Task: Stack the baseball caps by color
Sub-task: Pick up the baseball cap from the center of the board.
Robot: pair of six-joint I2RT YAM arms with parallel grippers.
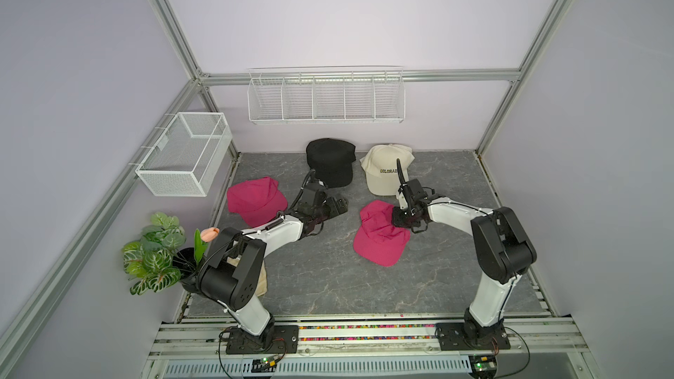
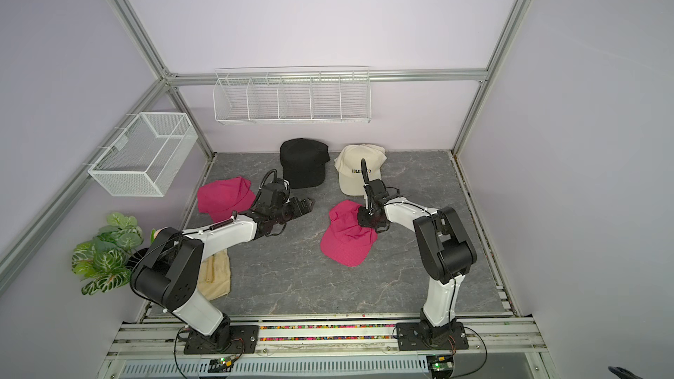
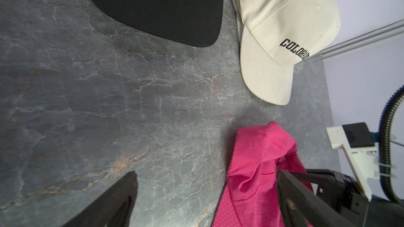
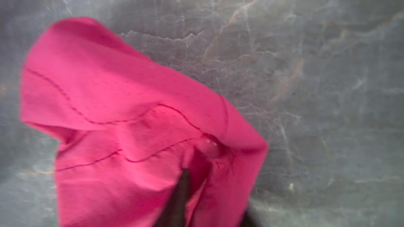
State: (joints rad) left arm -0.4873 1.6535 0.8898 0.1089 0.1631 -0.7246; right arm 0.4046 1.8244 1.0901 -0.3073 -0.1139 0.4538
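One pink baseball cap (image 1: 377,244) (image 2: 344,242) lies right of centre on the grey table. My right gripper (image 1: 399,218) (image 2: 364,218) is shut on the crumpled fabric of its crown. In the right wrist view the pink cap (image 4: 131,105) bunches around the pinch of the right gripper (image 4: 196,184). A second pink cap (image 1: 253,200) (image 2: 224,196) lies at the left. A black cap and a cream "COLORADO" cap (image 1: 383,169) (image 3: 284,29) sit at the back. My left gripper (image 1: 337,205) (image 3: 206,174) stands open over bare table between the pink caps.
A white mesh basket (image 1: 184,154) hangs on the left wall. A wire rack (image 1: 326,98) hangs on the back wall. A potted plant (image 1: 160,249) stands at the front left corner. A beige cloth bag (image 2: 215,275) lies under my left arm.
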